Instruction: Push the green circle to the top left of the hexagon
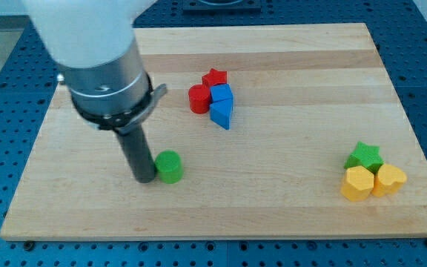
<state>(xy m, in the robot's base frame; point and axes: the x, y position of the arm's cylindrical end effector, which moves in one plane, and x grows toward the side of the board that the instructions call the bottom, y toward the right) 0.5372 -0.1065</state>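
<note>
Here my tip touches the left side of the green circle block; the yellow hexagon block lies far right on the wooden board.

Pale, smooth-grained wooden board, matt-painted green circle, and a dull dark rod above my tip

Our arm has a wide white shell with a smooth, rounded surface. Under the shell we see a grey metal cylinder that shines a little. A black ring goes around the lower part of this cylinder, and a small grey tab comes out from the ring on the view's right. Below it our rod is straight, round and dark, much thinner than the cylinder. My tip is flat and dark like the rod.
</note>
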